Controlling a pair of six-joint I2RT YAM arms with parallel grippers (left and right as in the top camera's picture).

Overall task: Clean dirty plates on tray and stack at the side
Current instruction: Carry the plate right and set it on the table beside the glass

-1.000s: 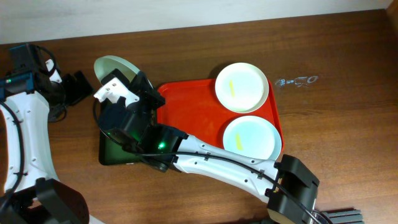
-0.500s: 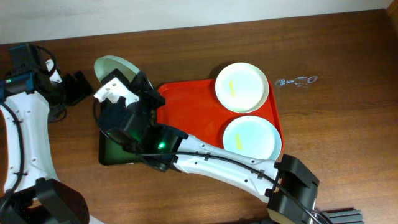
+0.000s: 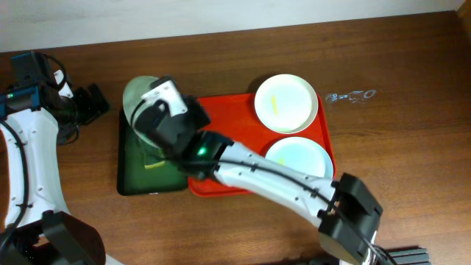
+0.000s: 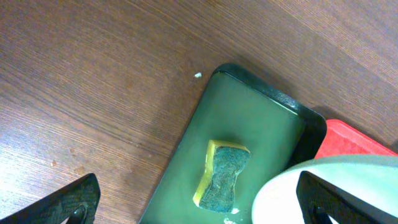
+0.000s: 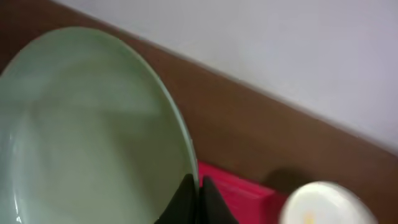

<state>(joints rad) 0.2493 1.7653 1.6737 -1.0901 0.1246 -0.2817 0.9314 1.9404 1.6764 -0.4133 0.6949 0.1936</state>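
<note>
Right arm (image 3: pixel 280 184): reaches from the table's (image 3: pixel 397 59) near right edge, slanting across the tray toward the far left.
Near plate (image 3: pixel 302 156): pale mint, flat in the tray's near right corner; its near left part is hidden by the arm.
Sponge (image 4: pixel 222 176): yellow and dark green, lying in the near half of the green tray.
Green tray (image 4: pixel 249 118): dark, on the table, its right edge just beside the tray's left edge.
Tray (image 3: pixel 228 121): orange-red, on the table right of centre.
Far plate (image 3: pixel 287 103): cream, one yellow smear, flat in the tray's far right corner, just beside the near plate.
Held plate (image 5: pixel 87 124): pale mint, lifted and tilted above the green tray's far end.
Right gripper (image 5: pixel 196 190): fingers pressed together on the held plate's rim, pinching it.
Left gripper (image 3: pixel 94 104): fingers spread wide, holding nothing, over bare table off the green tray's far left corner.
</note>
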